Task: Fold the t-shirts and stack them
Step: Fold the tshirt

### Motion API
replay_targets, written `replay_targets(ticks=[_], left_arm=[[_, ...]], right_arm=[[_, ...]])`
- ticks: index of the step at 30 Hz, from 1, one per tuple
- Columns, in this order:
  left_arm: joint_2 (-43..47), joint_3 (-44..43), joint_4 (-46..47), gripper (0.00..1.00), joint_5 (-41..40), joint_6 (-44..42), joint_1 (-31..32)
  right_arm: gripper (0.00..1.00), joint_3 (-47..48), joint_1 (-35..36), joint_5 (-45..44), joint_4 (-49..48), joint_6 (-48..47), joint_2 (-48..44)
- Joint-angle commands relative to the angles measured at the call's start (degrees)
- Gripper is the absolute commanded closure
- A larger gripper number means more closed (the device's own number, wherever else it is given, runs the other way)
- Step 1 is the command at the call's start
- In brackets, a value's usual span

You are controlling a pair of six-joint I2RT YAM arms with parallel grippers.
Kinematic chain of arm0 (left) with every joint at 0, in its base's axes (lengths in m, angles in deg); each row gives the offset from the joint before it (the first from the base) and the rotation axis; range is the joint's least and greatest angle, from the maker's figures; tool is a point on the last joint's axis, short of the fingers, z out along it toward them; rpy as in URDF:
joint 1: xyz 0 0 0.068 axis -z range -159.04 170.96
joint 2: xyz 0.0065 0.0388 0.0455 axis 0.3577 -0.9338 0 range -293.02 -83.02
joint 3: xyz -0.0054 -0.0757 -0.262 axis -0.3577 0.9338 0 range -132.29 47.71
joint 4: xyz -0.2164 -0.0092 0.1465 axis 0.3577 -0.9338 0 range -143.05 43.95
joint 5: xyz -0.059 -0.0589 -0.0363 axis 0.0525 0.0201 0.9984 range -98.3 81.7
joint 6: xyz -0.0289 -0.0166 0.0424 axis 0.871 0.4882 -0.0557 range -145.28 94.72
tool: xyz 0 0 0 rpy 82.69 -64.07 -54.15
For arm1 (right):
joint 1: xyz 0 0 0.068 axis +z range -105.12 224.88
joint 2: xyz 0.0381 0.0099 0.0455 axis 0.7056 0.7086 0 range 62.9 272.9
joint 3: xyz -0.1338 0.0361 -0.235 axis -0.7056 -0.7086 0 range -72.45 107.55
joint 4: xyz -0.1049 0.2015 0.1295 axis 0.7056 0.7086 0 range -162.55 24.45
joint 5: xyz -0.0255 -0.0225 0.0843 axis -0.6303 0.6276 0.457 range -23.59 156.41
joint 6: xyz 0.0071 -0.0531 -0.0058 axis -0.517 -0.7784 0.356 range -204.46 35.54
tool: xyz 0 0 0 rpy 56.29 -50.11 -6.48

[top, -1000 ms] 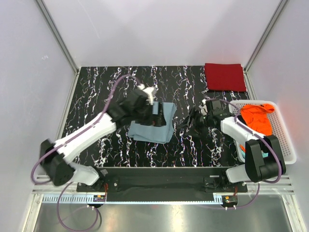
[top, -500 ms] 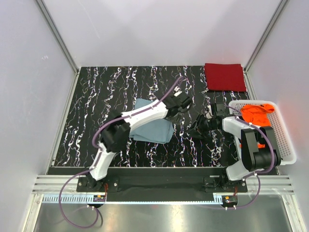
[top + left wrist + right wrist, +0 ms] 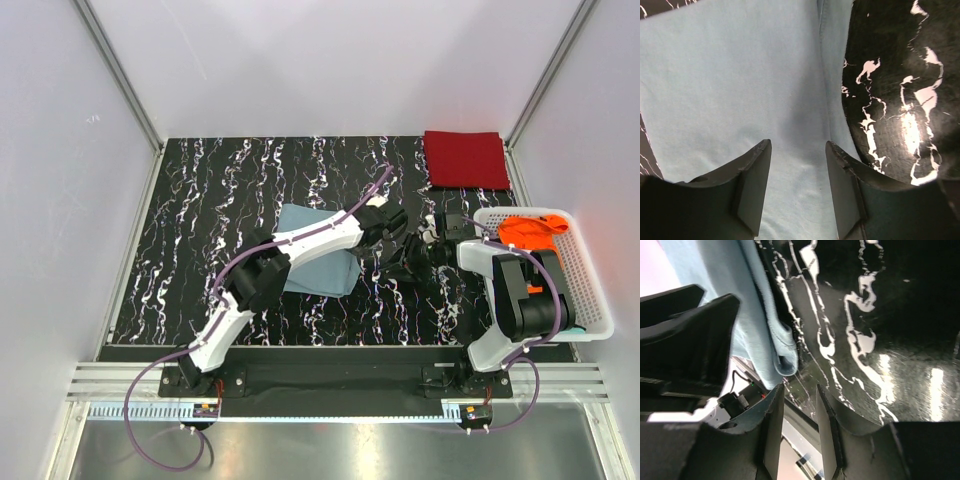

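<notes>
Scanning all three views now and there's nothing to read: no lettering, label, brand mark or number comes out legibly on the grey-blue t-shirt or on the marbled table.

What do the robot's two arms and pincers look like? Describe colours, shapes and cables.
The left arm and right arm have white shells and black joints, each with a thin purple cable. The left pincer and right pincer each have two flat, dark, tapering fingers.
</notes>
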Motion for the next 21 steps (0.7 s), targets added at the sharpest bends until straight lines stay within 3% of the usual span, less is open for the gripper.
replay_targets(ticks=[1, 5, 8, 17, 19, 21], left_arm=[[-1.1, -1.5, -0.1, 0.47, -2.3, 1.5, 0.3], [-1.5, -1.8, 0.8, 0.36, -1.6, 1.6, 0.7], [-2.1, -1.9, 1.0, 0.35, -1.0, 1.4, 0.7], [-2.4, -1.2, 1.9, 0.67, -0.5, 0.2, 0.1], [-1.9, -1.2, 2.0, 0.78, -0.2, 0.0, 0.0], [-1.2, -1.1, 2.2, 0.82, -0.2, -0.1, 0.0]], right_arm=[[0.62, -0.1, -0.2, 2.3, -3.5, 0.9, 0.5], [0.62, -1.1, -0.2, 2.8, -4.9, 0.9, 1.3], [0.62, -2.1, -0.2, 2.9, -6.0, 1.3, 1.8], [0.66, -1.5, -0.2, 4.7, -9.3, 4.1, 3.1], [0.69, -0.9, -0.2, 5.3, -9.3, 4.9, 3.8], [0.72, -0.2, -0.2, 5.9, -12.1, 6.1, 4.4]])
